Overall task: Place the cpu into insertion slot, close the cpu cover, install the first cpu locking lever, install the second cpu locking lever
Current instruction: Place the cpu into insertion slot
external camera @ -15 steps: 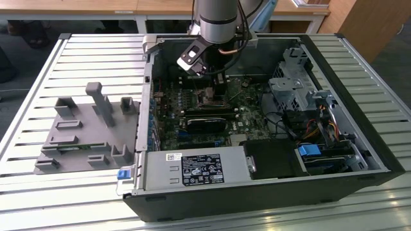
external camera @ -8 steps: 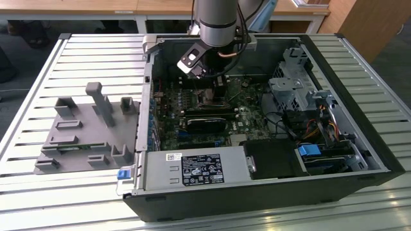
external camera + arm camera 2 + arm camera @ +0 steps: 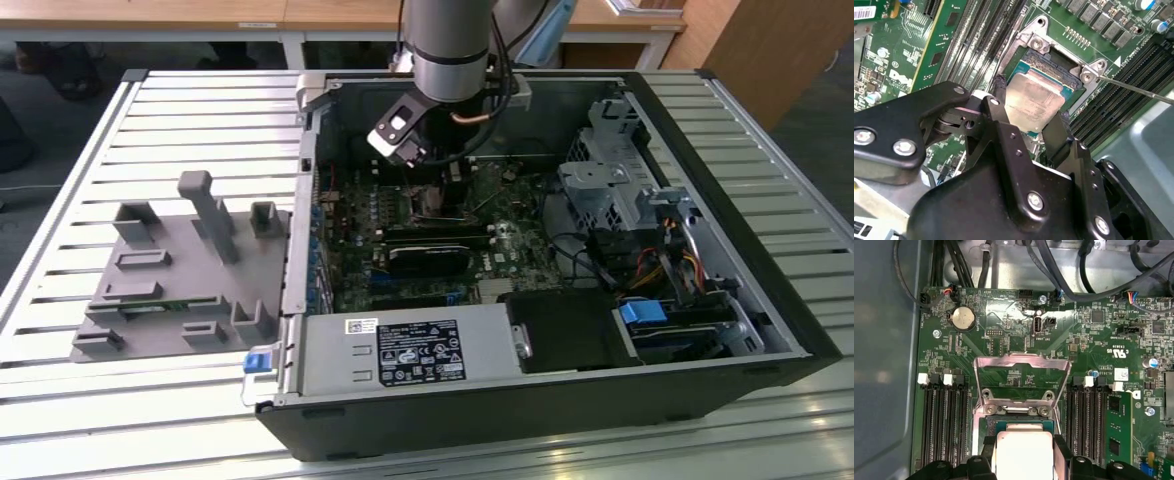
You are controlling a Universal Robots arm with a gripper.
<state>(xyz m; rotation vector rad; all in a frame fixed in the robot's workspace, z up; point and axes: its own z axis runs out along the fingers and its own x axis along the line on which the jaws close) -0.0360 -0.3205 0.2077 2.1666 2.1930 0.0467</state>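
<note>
My gripper [image 3: 438, 192] reaches down into the open computer case over the green board. In both wrist views its two black fingers [image 3: 999, 95] flank the cpu [image 3: 1035, 100], a pale silver square chip, and press its opposite edges. The cpu [image 3: 1024, 447] sits low in or just over the insertion slot [image 3: 1050, 61], the dark socket with a silvery rim [image 3: 1016, 412]. Beyond the socket the cpu cover [image 3: 1021, 360], a silvery frame with a window, stands swung open. A thin metal lever rod [image 3: 1134, 88] sticks out beside the socket, unlatched.
Memory slots [image 3: 944, 425] run on both sides of the socket. A long black card [image 3: 427, 255] lies near it, a power supply [image 3: 400, 350] and drive cage [image 3: 614, 190] further off. A grey fixture [image 3: 174, 270] stands on the slatted table at the exterior view's left.
</note>
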